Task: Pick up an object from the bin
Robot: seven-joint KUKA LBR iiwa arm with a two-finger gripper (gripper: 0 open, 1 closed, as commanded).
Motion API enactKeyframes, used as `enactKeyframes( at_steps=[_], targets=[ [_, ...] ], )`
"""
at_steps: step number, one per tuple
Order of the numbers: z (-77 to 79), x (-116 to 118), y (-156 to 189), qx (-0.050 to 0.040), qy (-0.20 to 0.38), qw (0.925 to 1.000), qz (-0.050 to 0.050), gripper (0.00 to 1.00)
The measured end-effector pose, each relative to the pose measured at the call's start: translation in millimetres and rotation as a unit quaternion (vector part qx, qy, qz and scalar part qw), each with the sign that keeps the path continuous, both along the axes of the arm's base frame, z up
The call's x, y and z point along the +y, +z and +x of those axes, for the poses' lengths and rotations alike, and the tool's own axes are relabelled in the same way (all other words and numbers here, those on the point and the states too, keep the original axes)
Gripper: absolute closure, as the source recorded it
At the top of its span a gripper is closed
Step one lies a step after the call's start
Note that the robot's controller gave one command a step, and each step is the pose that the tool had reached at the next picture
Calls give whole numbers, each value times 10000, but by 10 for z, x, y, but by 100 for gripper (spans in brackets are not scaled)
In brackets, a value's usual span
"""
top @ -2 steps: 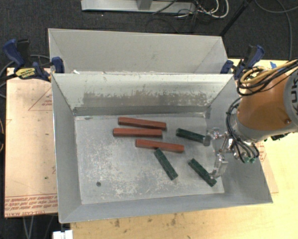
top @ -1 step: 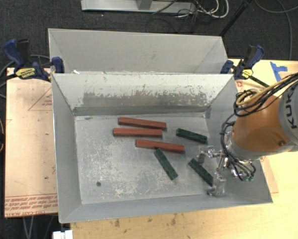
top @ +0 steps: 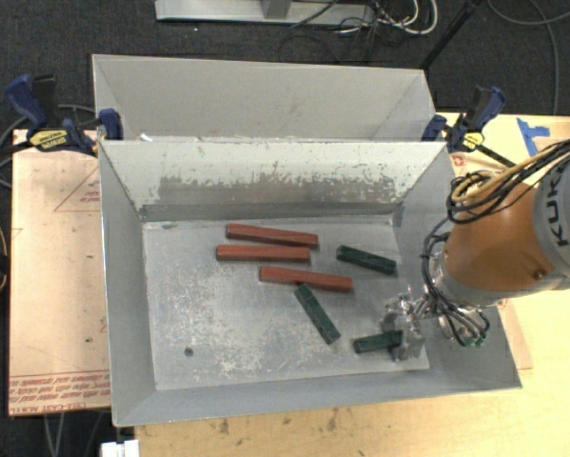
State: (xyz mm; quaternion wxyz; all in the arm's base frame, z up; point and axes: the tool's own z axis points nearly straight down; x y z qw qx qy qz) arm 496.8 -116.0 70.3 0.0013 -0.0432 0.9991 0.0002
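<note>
My gripper [top: 403, 336] is down in the bin's front right corner, with its metal fingers at the right end of a dark green bar [top: 375, 345] lying flat on the floor. The bar's end sits at the fingertips; whether they clasp it is hidden by the wrist. Another dark green bar [top: 318, 314] lies slanted just to the left. A third green bar [top: 366, 260] rests near the right wall, further back. A brown-red bar [top: 305, 277] lies across the middle.
Two more brown-red bars [top: 271, 234] [top: 263, 252] lie side by side near the back of the bin floor. The arm with its orange cover and cables hangs over the bin's right wall. The far left strip of the floor is bare metal.
</note>
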Motion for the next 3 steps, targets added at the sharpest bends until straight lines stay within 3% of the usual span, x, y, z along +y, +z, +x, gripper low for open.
enactKeyframes(
  at_steps=[1, 2, 3],
  targets=[
    [94, 535, 1087, -35, 863, 9963, -1, 100],
    [177, 330, -31, 25, 244, 9997, 6, 100],
    [31, 550, 1435, -36, 238, 9997, -4, 100]
  ],
)
